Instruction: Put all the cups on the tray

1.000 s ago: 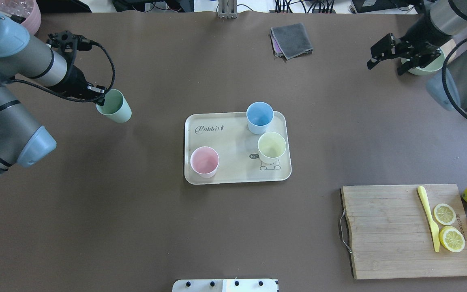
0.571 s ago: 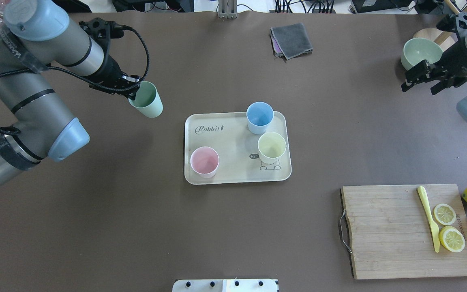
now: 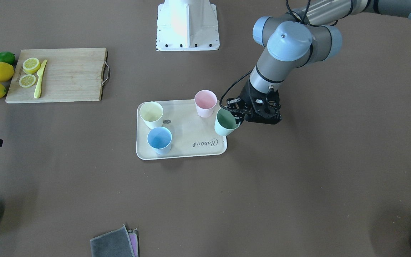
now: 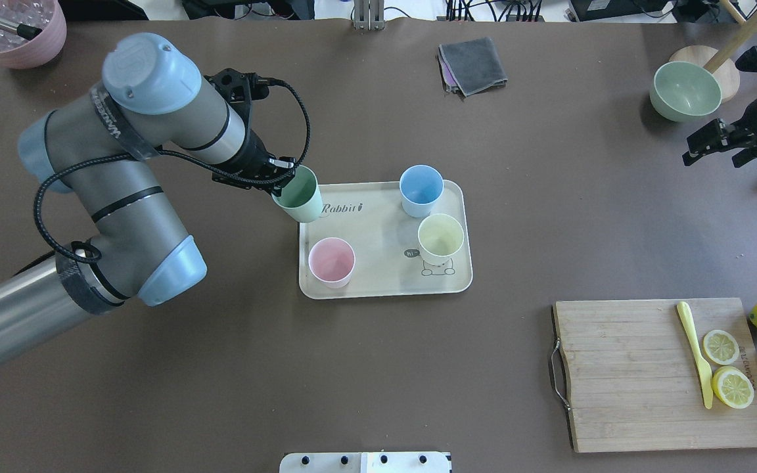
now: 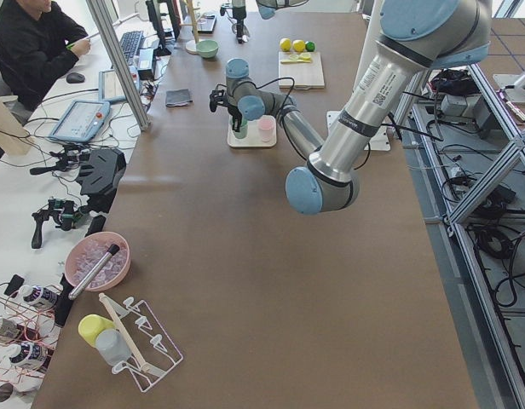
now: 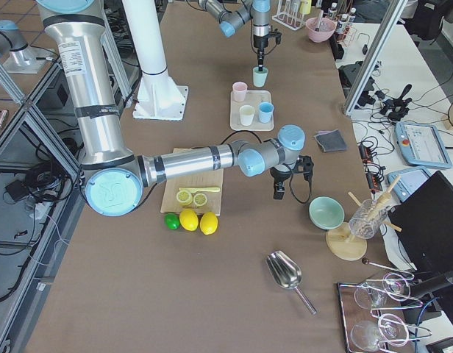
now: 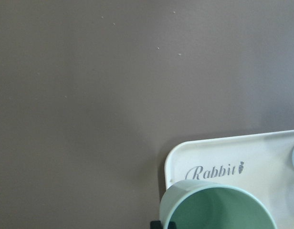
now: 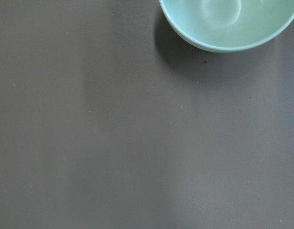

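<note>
1. The left hand (image 4: 284,182) is grasping the mint green cup (image 4: 299,197) by its rim, one finger inside the mouth and one outside.
2. The mint green cup is hanging mouth up over the far left corner of the cream tray (image 4: 378,269), right beside the "Rabbit" script (image 4: 341,208). I cannot tell whether its base is touching the tray.
3. The tray is lying near the middle of the brown tabletop (image 4: 221,368).
4. The pink cup (image 4: 331,261) is standing upright in the tray's near left corner.
5. The light blue cup (image 4: 421,189) is standing at the tray's far edge, towards its right end.
6. The pale yellow cup (image 4: 440,238) is standing just on the near side of the light blue cup, close to it, by the small animal drawing (image 4: 437,266).
7. The right hand (image 4: 713,156) is hovering released at the far right of the tabletop, its fingers apart and gripping nothing, well away from the tray.
8. A pale green bowl (image 4: 684,90) is sitting just beyond the right hand, towards the far right corner.
9. A wooden cutting board (image 4: 628,374) is lying at the near right, carrying a yellow knife (image 4: 695,351) and two lemon halves (image 4: 727,366).
10. A folded grey cloth (image 4: 474,64) is lying at the far edge of the tabletop.
</note>
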